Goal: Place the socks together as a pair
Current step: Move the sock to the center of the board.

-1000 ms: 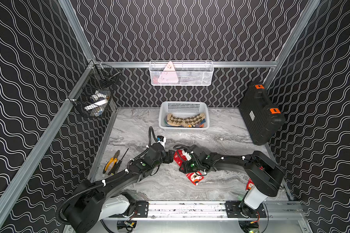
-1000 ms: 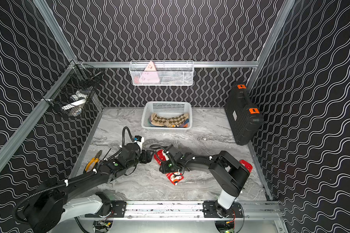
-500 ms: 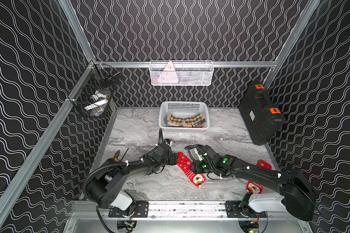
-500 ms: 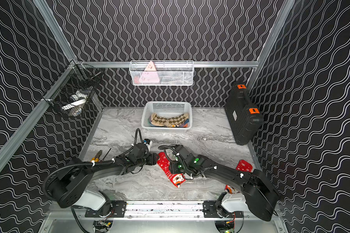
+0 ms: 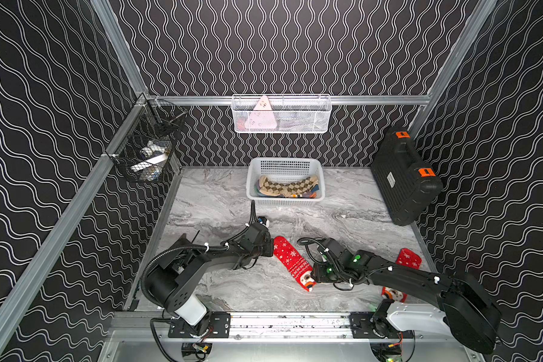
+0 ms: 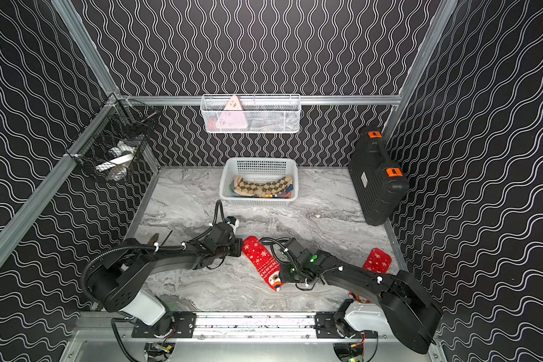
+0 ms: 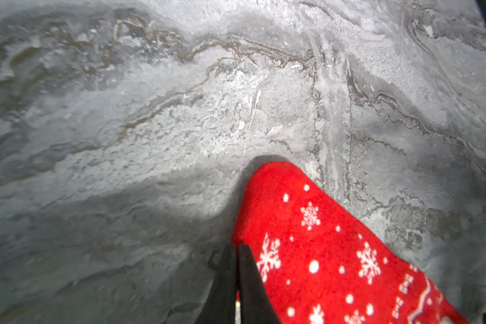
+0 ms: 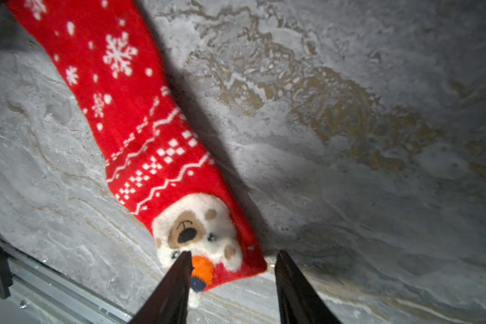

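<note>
**Left gripper** [image 5: 271,248]: in the left wrist view its two fingers [image 7: 223,280] are sitting pressed together. The tips are touching the edge of the red sock [image 7: 320,252] at its snowflake end. Cannot tell whether any fabric is being pinched between them.

**Right gripper** [image 8: 233,254]: the jaws are standing apart, roughly half spread, straddling the red sock's animal-face end. One finger [image 8: 171,289] is overlapping the orange tip. The other is sitting just beside the sock's edge, over bare table [image 8: 376,140]. Nothing is being squeezed.

**Red sock** [image 5: 291,262]: it is lying flat on the marble, slightly toward 6 o'clock of the table's centre, between the two grippers.
- The long axis is running from 11 o'clock to 5 o'clock.
- The rounded snowflake end is pointing to 11, at the left gripper.
- The face end is pointing to 5, at the right gripper.

**Second red sock** [image 5: 407,257]: it is lying at 4 o'clock, well apart from the first. The right arm is partly covering it.

**White basket** [image 5: 284,163]: it is standing at 12 o'clock, with an argyle sock [image 5: 287,188] lying inside.

**View notes:**
- Both top views are hiding the fingertips under the gripper bodies, so only the wrist views are giving the jaw state.
- Only the right wrist view is showing the face detail: white fur and a brown muzzle.
- Only the top views are showing the second red sock and the white basket.
</note>
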Action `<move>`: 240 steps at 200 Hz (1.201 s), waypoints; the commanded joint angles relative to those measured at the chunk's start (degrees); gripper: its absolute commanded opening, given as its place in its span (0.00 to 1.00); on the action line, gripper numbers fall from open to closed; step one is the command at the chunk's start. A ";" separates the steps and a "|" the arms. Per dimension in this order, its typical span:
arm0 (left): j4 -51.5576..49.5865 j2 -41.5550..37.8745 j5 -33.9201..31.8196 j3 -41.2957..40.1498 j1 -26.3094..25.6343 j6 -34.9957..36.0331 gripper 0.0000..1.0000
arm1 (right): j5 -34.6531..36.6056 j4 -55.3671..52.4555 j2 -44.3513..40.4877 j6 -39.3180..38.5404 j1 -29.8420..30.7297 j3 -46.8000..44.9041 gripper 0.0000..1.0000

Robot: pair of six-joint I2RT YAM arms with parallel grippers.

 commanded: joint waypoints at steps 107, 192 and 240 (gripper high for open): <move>-8.27 -19.50 -8.20 -5.55 -0.01 -0.89 0.59 | -0.87 0.89 13.26 -7.07 -6.98 7.06 0.00; -7.04 -18.01 -6.89 -5.65 0.00 -0.72 0.59 | 6.80 -8.68 29.97 -21.31 -11.25 29.95 0.06; -5.18 -15.76 -6.35 -5.66 0.02 -0.78 0.59 | 10.18 -11.48 37.31 -27.44 -11.32 41.01 0.06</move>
